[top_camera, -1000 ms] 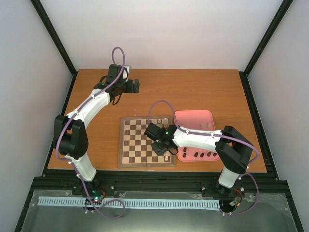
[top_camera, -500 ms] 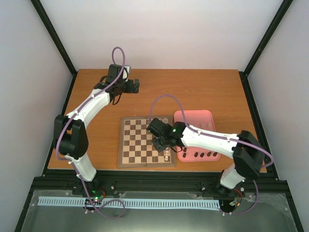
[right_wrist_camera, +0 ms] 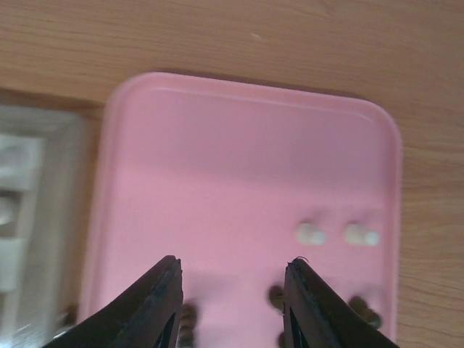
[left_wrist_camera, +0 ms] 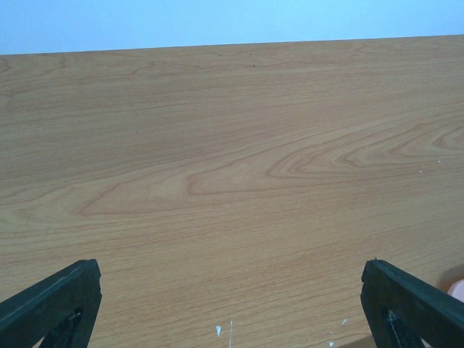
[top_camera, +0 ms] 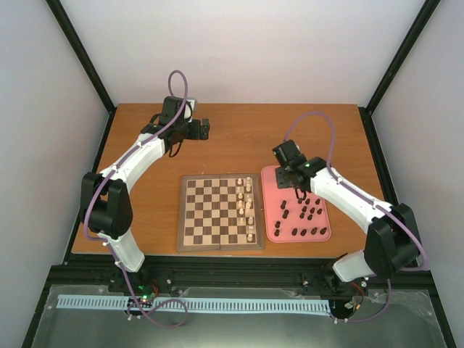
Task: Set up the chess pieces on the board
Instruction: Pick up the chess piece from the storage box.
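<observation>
The right gripper [right_wrist_camera: 233, 267] is held part open, empty, over the pink tray [right_wrist_camera: 217, 145]; two cream chess pieces [right_wrist_camera: 312, 233] are seen in it just ahead and slightly aside, far from the wide-open left gripper [top_camera: 203, 129]

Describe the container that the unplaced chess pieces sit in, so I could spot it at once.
Start at the wooden table, where a checkered board lies near the front edge. Right beside the board, on its right, is the tray, with small dark pieces standing in it. Unlike the brown, square board, it is plain pink with rounded corners.
</observation>
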### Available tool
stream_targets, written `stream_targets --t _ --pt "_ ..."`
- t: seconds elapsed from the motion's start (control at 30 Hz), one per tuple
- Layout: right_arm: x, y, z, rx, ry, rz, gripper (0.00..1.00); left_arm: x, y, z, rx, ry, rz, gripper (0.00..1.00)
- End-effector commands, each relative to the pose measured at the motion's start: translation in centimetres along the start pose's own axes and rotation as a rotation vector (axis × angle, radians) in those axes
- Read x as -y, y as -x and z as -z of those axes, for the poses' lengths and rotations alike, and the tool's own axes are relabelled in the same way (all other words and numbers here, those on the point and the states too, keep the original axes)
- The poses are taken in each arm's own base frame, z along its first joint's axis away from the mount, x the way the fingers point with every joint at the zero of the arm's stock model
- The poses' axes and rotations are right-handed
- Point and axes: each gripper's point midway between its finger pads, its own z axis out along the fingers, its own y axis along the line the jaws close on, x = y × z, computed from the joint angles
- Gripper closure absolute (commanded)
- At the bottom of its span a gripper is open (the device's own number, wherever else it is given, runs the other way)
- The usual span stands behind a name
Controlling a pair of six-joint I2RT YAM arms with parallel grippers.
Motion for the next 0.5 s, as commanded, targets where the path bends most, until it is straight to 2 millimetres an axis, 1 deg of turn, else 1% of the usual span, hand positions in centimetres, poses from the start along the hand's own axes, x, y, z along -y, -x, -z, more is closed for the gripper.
stream_targets --t 0.0,0.07,0.1,0.2,0.3,0.47 --pt "3.9 -0.7 -3.6 -0.052 -0.069 -0.047 0.60 0.2 1.9 0.9 0.042 -0.015 0.013 0.00" --pt "5.4 -1.3 -5.0 -0.084 -0.096 -0.077 0.61 0.2 1.8 0.8 0.040 -0.017 0.014 0.00" --pt "5.8 -1.7 -5.8 -0.105 -0.103 -0.083 0.61 0.2 1.9 0.7 0.042 -0.016 0.014 0.00" --pt "6.8 -2.8 -7.3 -0.145 -0.113 -0.100 0.61 0.2 1.7 0.5 0.035 -0.015 0.015 0.00" --pt "7.6 -3.6 -8.2 -0.172 -0.117 -0.122 0.62 0.2 1.6 0.2 0.031 -0.017 0.014 0.00" --pt "8.1 -4.0 -8.8 -0.188 -0.116 -0.139 0.62 0.2 1.7 0.3 0.032 -0.016 0.014 0.00"
